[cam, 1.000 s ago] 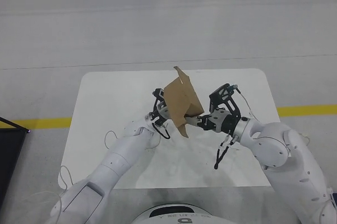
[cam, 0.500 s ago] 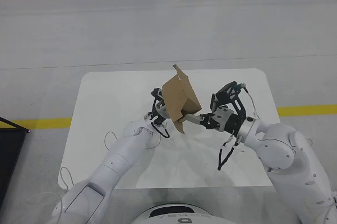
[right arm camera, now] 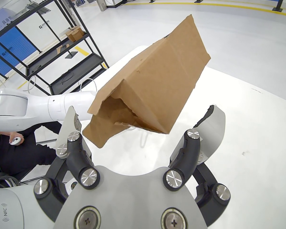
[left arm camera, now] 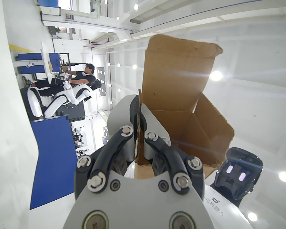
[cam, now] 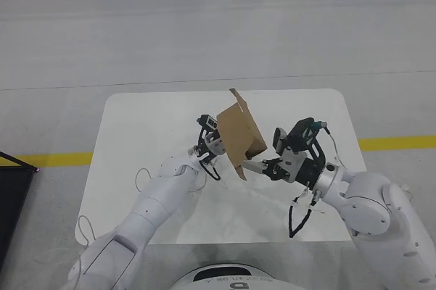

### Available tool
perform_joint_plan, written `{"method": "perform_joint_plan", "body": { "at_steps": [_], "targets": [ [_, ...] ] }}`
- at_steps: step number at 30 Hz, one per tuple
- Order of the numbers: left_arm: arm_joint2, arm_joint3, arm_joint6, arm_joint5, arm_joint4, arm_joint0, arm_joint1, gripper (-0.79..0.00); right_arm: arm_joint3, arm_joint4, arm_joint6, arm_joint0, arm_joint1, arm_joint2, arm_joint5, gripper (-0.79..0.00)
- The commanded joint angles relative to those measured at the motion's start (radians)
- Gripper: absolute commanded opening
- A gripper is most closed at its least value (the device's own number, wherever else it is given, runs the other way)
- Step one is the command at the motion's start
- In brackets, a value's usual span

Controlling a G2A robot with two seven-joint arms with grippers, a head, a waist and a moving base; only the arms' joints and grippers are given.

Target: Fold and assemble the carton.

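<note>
**Carton held in the air, one pincer gripping and the other ready**

We find the carton [cam: 241, 134] held clear of the counter [cam: 152, 130], tilted, above the counter's middle. It is part-opened into a tube. From the left wrist we look into its hollow, where one long flap [left arm camera: 181, 48] stands free. Ragged end flaps [right arm camera: 104, 120] hang loose at the end nearest the right arm.

The left pincer [left arm camera: 138, 117] is pinching the carton by one edge. We judge this holds it steady in the air so that the other arm can work on the flaps. The right pincer [right arm camera: 143, 122] is spread wide and faces the loose end from just beside it. We cannot tell whether a fingertip touches the card.

We take the step in hand to be tucking those end flaps. The thin card may buckle if it is pushed off-square.
</note>
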State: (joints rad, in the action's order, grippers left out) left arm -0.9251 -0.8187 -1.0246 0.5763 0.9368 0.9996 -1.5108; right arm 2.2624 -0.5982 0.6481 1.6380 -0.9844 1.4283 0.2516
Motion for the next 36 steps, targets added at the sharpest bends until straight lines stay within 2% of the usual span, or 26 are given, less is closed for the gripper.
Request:
{"method": "perform_joint_plan", "body": {
  "at_steps": [1, 11, 22, 25, 31, 33, 36],
  "targets": [
    [-0.002, 0.000, 0.011, 0.006, -0.013, 0.001, -0.001, -0.785, 0.004, -0.028, -0.001, -0.002, -0.001, -0.010, -0.023, 0.000],
    [-0.016, -0.005, 0.008, 0.015, -0.073, 0.004, 0.001, -0.785, -0.006, -0.208, -0.003, -0.052, -0.014, -0.110, -0.191, 0.000],
    [-0.033, -0.031, 0.029, 0.001, -0.090, 0.013, 0.000, -0.785, -0.024, -0.236, -0.012, -0.085, -0.024, -0.146, -0.237, 0.000],
    [-0.051, -0.033, 0.048, -0.003, -0.071, 0.015, 0.001, -0.785, -0.014, -0.191, -0.029, -0.068, -0.023, -0.114, -0.205, 0.000],
    [-0.091, -0.038, 0.096, -0.011, -0.045, 0.015, 0.004, -0.785, 0.016, -0.105, -0.063, 0.004, -0.013, -0.004, -0.052, 0.000],
    [-0.104, -0.040, 0.113, -0.020, -0.041, 0.015, 0.006, -0.785, 0.034, -0.139, -0.055, 0.027, -0.006, 0.022, 0.038, -0.068],
    [-0.118, -0.043, 0.134, -0.042, -0.052, 0.011, 0.009, -0.785, 0.067, -0.262, -0.040, 0.053, 0.000, 0.029, 0.109, -0.080]
  ]
}}
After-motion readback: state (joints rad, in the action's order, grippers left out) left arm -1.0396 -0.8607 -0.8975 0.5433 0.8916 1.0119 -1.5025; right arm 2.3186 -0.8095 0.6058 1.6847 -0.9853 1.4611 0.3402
